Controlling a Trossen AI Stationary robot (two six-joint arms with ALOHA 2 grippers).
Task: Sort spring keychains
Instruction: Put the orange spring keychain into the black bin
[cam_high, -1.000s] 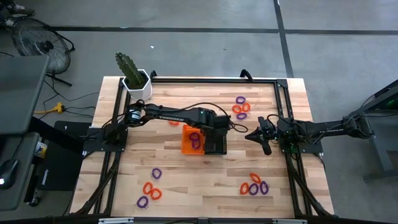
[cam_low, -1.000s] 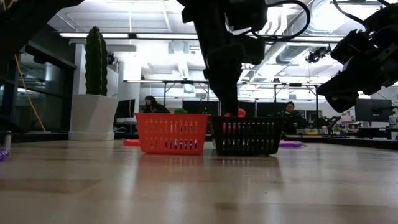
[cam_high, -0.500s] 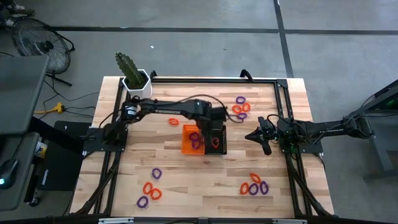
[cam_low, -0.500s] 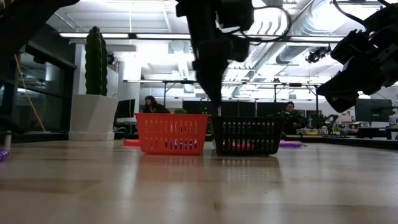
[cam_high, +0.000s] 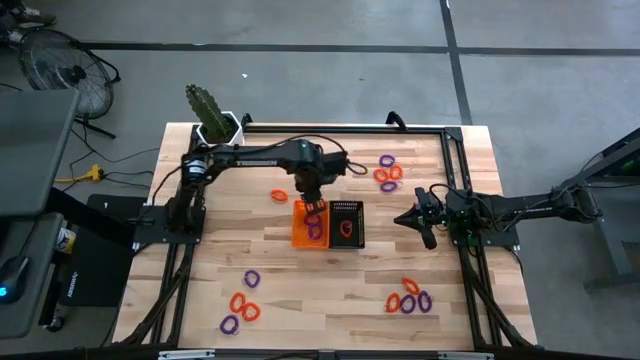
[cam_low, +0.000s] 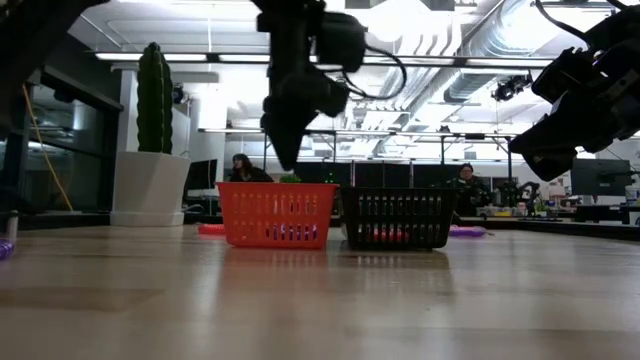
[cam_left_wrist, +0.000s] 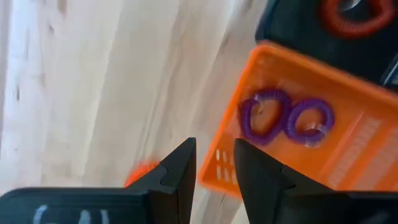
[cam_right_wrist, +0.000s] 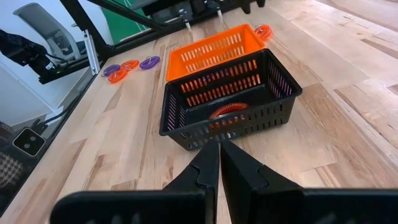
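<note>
My left gripper hovers open over the far end of the orange bin, just above its rim in the low view. In its wrist view two purple spring keychains lie in that bin. One orange keychain lies in the black bin beside it. Another orange one rests on the table left of the gripper. My right gripper waits shut to the right of the black bin, raised off the table.
Loose orange and purple keychains lie in three groups: far right, near left and near right. A potted cactus stands at the far left corner. Black frame rails run along the table's edges.
My left gripper has swung from above the black bin toward the table's left and far side, and now stands over the orange bin's far end. The orange keychain that was at its fingertips now lies in the black bin.
</note>
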